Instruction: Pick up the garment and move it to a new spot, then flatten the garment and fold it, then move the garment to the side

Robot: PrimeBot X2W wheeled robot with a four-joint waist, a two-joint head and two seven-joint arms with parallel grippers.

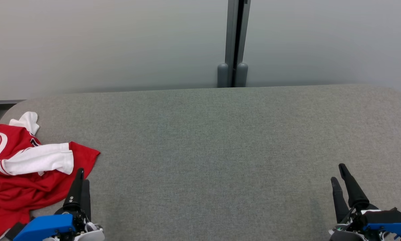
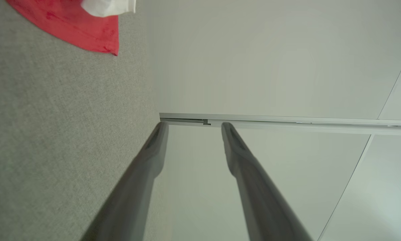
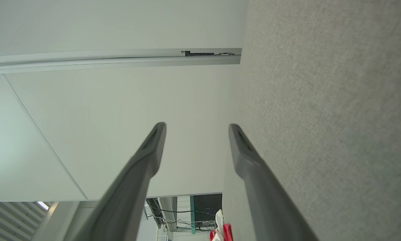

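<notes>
The garment (image 1: 26,167), a red top w/ white sleeves, lies crumpled at the near-left corner of the grey table (image 1: 220,134); part of it runs off the left and bottom of the head view, so it can't be told whether any cloth hangs over the table edge. The left gripper (image 1: 83,176) sits just beside the red hem, fingers moderately apart w/ nothing between them; in the left wrist view the hem corner is off to the side of the fingers, not in the gap. The right gripper (image 1: 337,172) is at the near-right, well apart from the cloth, fingers a bit wider and also empty. The main risk, judging from this, is a pinch on the heap that catches several layers, or just the loose white sleeve (image 1: 39,160) lying across the top, so the rest trails or bunches on the lift and flattening gets harder. A shallow bite on thin hem could slip out mid-carry. Pressing the tips hard into the table could drag on its surface instead of getting under the fabric. If cloth does hang off the edge, its weight may pull the garment floorward once disturbed. A one-arm lift prob leaves it twisted, and both arms converging on that corner risk a clash
</notes>
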